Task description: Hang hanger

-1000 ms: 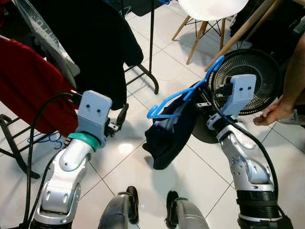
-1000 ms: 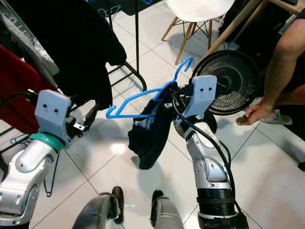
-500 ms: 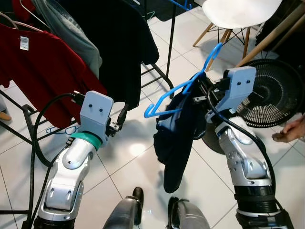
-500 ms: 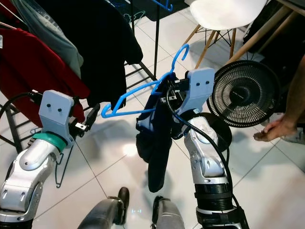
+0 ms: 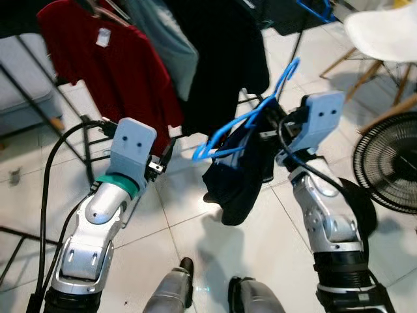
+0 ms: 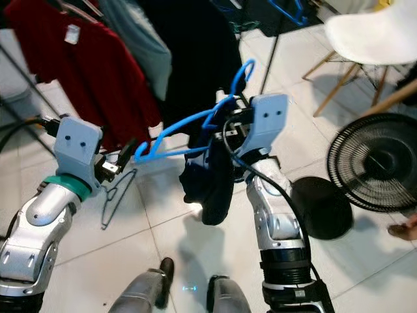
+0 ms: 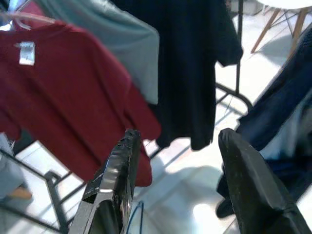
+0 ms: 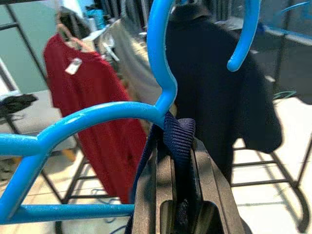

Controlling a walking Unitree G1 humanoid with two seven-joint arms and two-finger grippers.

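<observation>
Both arms raised; left end effector (image 7: 175, 185) agape, right end effector (image 8: 178, 161) clamped

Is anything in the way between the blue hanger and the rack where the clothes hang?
Nothing visible blocks it. The right gripper holds the blue hanger with a dark garment up in open air beside the black shirt already hanging. The rail itself lies beyond the pictures' top edge, so the last stretch can't be checked.

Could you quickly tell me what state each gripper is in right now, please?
Left gripper: open, empty.
Right gripper: shut on the blue hanger and its dark garment.
</observation>
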